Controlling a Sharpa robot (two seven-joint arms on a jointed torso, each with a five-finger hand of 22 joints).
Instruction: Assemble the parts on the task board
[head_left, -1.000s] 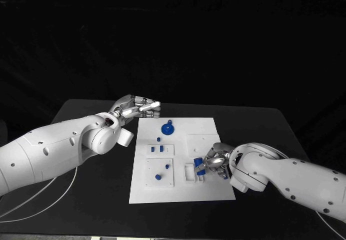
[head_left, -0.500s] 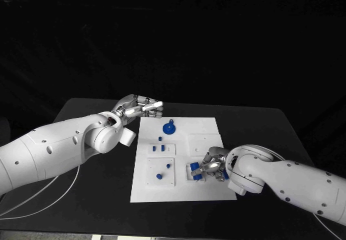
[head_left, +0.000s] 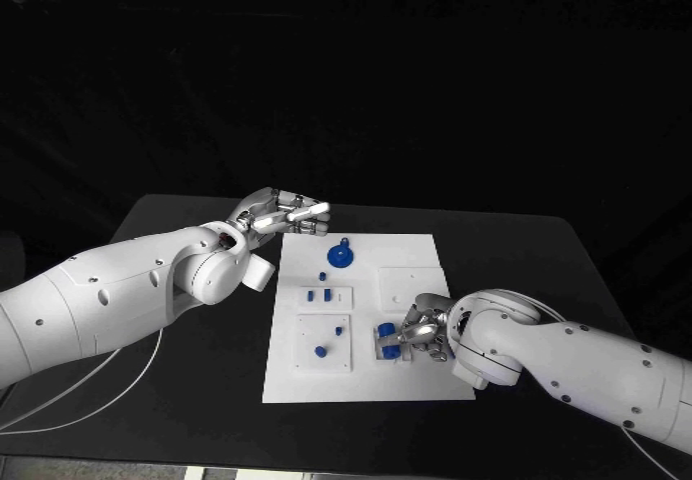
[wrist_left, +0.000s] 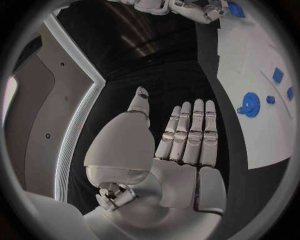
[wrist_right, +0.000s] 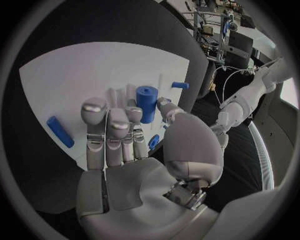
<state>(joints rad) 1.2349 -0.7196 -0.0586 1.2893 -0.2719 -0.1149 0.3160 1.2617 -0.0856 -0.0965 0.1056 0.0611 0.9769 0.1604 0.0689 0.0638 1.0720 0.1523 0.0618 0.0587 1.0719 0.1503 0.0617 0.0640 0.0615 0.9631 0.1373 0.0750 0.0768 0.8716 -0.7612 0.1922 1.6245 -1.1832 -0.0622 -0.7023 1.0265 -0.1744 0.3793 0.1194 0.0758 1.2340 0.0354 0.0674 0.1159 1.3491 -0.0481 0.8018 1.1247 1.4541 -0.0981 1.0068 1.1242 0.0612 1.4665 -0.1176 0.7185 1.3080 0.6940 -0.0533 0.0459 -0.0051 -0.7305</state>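
My right hand (head_left: 415, 335) hangs above the white task board (head_left: 418, 385), fingers curled around a blue cylinder (wrist_right: 147, 103) (whether they truly grip it I cannot tell). My left hand (wrist_left: 185, 145) hovers flat and empty at the board's far left corner, fingers straight. A blue disc (head_left: 336, 259) lies near it.

Board (head_left: 411, 385) lies mid-table (head_left: 173, 400). Disc (head_left: 336, 259) at its far end; peg (head_left: 387, 332) near the right edge, apparently between the right hand's (head_left: 418, 330) fingertips; left hand (head_left: 281, 213) off the far-left corner.
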